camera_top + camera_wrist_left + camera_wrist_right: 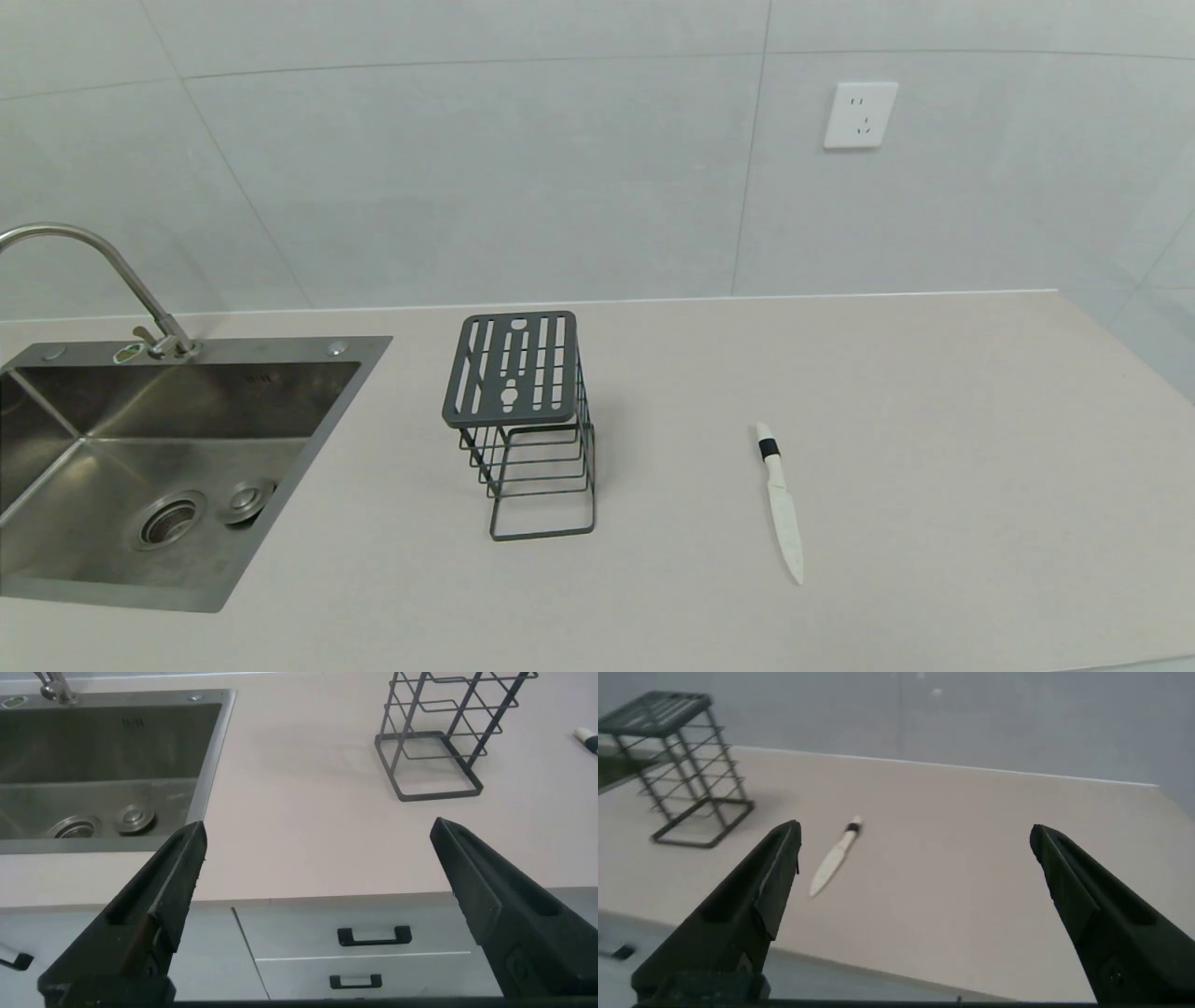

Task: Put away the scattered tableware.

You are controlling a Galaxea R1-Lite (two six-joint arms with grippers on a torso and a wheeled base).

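Observation:
A white knife (780, 504) with a black band on its handle lies flat on the beige countertop (934, 448), right of centre, blade toward the front edge. The same knife (835, 856) lies ahead of my right gripper (915, 849), which is open and held off the counter's front edge. A dark wire cutlery rack (519, 418) with a slotted top plate stands upright in the middle of the counter. My left gripper (318, 849) is open in front of the counter edge, with the rack's base (430, 761) farther off. Both grippers hold nothing.
A steel sink (140, 467) with a curved faucet (103, 280) is set into the counter on the left. Tiled wall with a white socket (859, 114) stands behind. Drawer fronts with black handles (374, 936) sit below the counter edge.

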